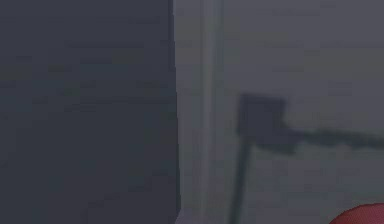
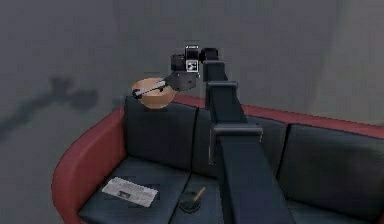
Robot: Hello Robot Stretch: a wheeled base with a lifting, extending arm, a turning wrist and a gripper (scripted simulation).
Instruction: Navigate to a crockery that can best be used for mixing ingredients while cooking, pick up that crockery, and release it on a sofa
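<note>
In the arm side view a round tan bowl [image 2: 155, 101] hangs at the far end of my gripper [image 2: 148, 91], up against the grey wall and above the sofa's backrest. The gripper holds the bowl. The dark arm bar [image 2: 232, 130] rises from the bottom edge to the white marker squares [image 2: 190, 62]. Below lies the sofa [image 2: 92, 158], red-framed with dark seat and back cushions. Its red edge also shows in the forward view's bottom right corner [image 1: 366, 214].
On the sofa's seat lie a flat grey rectangular thing [image 2: 130, 190] and a small dark thing [image 2: 194, 198]. A grey wall [image 2: 80, 50] stands behind the sofa. In the forward view a dark panel [image 1: 85, 110] stands left of a pale wall [image 1: 300, 60], close ahead.
</note>
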